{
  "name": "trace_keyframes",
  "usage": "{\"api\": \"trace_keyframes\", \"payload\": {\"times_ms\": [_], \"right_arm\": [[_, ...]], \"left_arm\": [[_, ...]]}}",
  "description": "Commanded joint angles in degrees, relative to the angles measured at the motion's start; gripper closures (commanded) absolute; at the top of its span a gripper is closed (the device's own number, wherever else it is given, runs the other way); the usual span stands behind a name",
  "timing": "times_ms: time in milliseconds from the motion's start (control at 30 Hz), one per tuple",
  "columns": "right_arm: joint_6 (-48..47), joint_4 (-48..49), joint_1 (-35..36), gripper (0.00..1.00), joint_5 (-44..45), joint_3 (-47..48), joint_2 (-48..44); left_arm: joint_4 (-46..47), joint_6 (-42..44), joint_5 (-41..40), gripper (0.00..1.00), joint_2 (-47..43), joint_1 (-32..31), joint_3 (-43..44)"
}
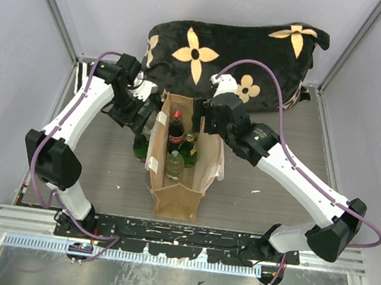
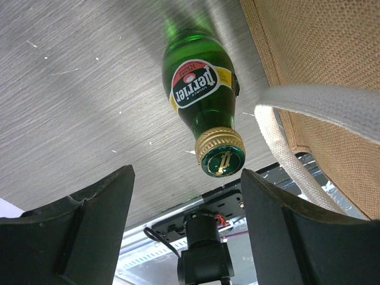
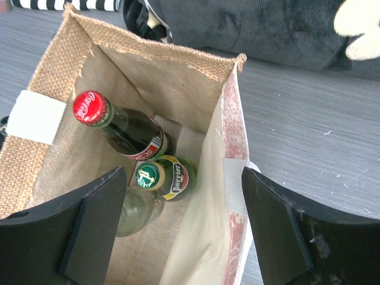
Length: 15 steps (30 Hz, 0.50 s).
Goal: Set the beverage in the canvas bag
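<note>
Left pincer (image 2: 187, 173): jaws wide, nothing held. We hover right over the cap of the green Perrier bottle (image 2: 200, 89). The bottle is upright on the surface (image 2: 77, 89), outside the canvas bag (image 2: 323, 65) and just beside its left wall, on the left-edge side.

The bag stands upright mid-surface, mouth open. Inside we see a cola bottle (image 3: 127, 133), a second green bottle (image 3: 166, 177) and a clear bottle (image 3: 133, 211).

Right pincer (image 3: 184, 172): also wide and empty, above the bag's mouth near its right wall.

Risks, as we judge them:
- The glass neck looks slick, so an off-centre close could tip the bottle.
- The cream handle (image 2: 314, 101) hangs next to the cap and could snag us on the lift.
- The bag is crowded, so lowering the bottle in may knock the others or topple the bag unless the right pincer steadies it.
</note>
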Motion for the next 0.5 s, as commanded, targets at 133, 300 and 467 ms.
{"api": "trace_keyframes", "payload": {"times_ms": [133, 300, 467], "right_arm": [[1.61, 0.17, -0.73, 0.17, 1.45, -1.28, -3.13], [1.89, 0.22, -0.87, 0.17, 1.7, -2.18, -3.8], [2.31, 0.22, -1.01, 0.17, 2.49, -2.76, -4.7]], "left_arm": [[-1.24, -0.5, 0.02, 0.21, 1.45, -1.37, 1.81], [-0.38, -0.82, 0.47, 0.23, 2.45, -2.11, 2.31], [1.09, -1.16, 0.67, 0.27, 3.0, -2.22, 1.8]]}}
